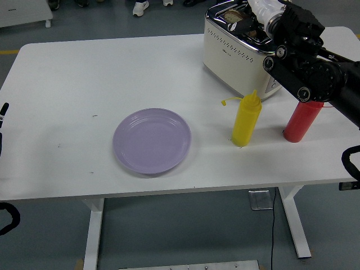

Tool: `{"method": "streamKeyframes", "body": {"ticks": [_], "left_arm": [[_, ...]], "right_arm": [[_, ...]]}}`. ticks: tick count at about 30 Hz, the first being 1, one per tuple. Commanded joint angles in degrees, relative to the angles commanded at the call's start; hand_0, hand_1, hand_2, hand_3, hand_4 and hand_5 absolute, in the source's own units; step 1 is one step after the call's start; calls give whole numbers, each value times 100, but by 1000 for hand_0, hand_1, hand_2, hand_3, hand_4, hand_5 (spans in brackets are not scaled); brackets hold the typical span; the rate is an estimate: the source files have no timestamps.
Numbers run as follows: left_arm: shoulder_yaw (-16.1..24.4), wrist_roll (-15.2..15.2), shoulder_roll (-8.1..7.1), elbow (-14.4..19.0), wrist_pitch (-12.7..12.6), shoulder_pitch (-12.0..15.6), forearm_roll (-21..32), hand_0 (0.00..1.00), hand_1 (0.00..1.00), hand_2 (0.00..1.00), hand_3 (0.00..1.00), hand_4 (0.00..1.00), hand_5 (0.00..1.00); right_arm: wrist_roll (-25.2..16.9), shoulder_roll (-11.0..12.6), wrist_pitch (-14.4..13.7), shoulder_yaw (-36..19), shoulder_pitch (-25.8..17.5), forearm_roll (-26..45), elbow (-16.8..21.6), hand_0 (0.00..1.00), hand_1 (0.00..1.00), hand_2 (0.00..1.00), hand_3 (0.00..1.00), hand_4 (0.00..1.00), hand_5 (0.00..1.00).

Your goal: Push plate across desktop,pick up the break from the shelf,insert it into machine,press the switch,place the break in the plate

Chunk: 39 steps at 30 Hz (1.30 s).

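A white bench is seen from above. A cream toaster with a chrome top stands at the far right of it. The right arm is extended from the right edge over the toaster, and the right hand is positioned over the slots at the picture's top edge. Whether its fingers are open or closed cannot be told, as the hand is largely cut off. A dark-crusted piece of bread is seen at the toaster's top, beside the hand; contact between them cannot be confirmed. A lilac plate lies bare near the middle of the bench, well apart from the toaster. A yellow squeeze bottle stands upright just in front of the toaster, and a red squeeze bottle stands to its right, partly covered by the arm. Only a sliver of the left arm is visible at the left edge.
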<state>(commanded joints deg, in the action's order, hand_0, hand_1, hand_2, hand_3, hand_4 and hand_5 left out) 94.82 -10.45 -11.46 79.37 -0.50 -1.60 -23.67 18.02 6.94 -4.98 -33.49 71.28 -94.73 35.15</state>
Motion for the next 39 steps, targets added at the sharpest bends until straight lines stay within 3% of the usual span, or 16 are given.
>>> {"method": "streamKeyframes", "body": {"ticks": [2,3,20,21,32,33,38,39], "left_arm": [[-1,-1,-1,0,0,-8,-1,814,861,922,849,646,998],[-2,-1,-1,0,0,-10,-1,815,861,922,850,646,998],[-39,-10,5,-1,8,-16,-1,814,861,922,849,646,998],[-41,-10,5,-1,8,-16,-1,814,861,922,849,646,998],[-43,-14,-2,0,9,-13,-1,814,861,922,849,646,998],[-42,-15,-2,0,8,-11,-1,814,861,922,848,646,998],[-40,-17,-2,-1,7,-5,0,814,861,922,848,646,998],[-40,-17,-1,-1,7,-6,0,814,861,922,849,647,998]], "right_arm": [[6,-30,-25,49,22,-10,-44,504,569,591,711,751,438],[8,-41,-34,67,30,-13,-61,414,499,541,673,701,386],[23,-228,-304,291,84,-72,-438,363,458,518,649,666,345],[19,-233,-315,295,83,-66,-451,306,404,478,616,620,301],[-83,-265,-465,408,59,-198,-544,264,372,462,566,588,251],[-93,-264,-494,417,55,-226,-550,214,362,452,536,490,138],[-134,-254,-654,435,43,-310,-540,214,362,452,536,490,138],[-144,-249,-693,439,43,-332,-536,177,339,430,517,418,71]]}}
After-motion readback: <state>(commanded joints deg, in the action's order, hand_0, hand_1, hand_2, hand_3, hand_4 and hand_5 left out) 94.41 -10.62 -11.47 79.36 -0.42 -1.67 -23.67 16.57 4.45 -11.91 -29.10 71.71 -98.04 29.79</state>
